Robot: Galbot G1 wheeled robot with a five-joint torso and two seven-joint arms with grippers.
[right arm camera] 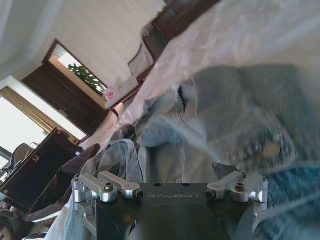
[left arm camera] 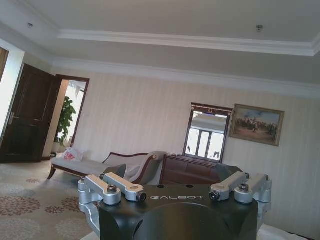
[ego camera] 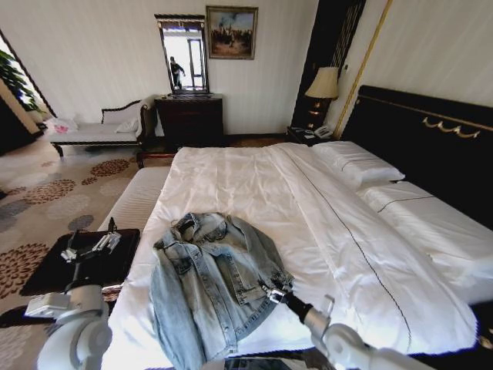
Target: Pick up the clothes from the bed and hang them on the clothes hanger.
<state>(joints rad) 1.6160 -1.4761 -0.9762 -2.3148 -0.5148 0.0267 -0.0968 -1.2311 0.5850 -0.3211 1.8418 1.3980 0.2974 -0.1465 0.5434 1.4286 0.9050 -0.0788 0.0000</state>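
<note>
The task has barely begun — the denim jacket point(ego camera: 212, 281) lies spread on the bed point(ego camera: 254, 185) near its foot, the right claw point(ego camera: 271, 294) at its edge with fingers open, the left claw point(ego camera: 91, 248) released beside the bed — lifting and hanging remain.

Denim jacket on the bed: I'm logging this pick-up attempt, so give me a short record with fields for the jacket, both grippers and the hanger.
jacket: light-blue denim jacket lies spread and rumpled on the white bed, near its foot
right gripper: right gripper at the jacket's edge, on the side towards the pillows; fingers open
left gripper: left gripper raised beside the bed, above a dark bench, away from the jacket
hanger: cannot be made out
</note>
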